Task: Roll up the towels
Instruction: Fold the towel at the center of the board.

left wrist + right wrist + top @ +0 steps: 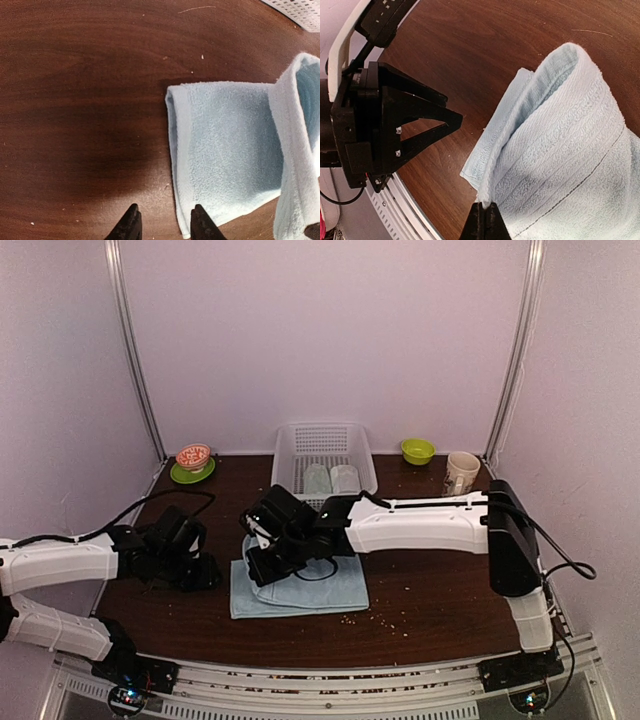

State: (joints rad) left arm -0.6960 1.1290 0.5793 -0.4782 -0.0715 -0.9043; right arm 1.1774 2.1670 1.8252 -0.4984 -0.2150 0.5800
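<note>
While the right claw (484,210) is clenched on one hem of the light blue towel (560,140), lifting it into a loose fold, the rest of the towel lies flat toward the middle of the tabletop's (75,100) near edge. The left claw (165,224) hangs half-open and empty at the towel's left hem; whether one finger touches the cloth is hard to tell. To roll well, I judge the pinch should hold firm while the hem travels low across the flat part, turning over itself so the coil forms tight and square. The left claw could press the free hem down to stop the cloth sliding.
</note>
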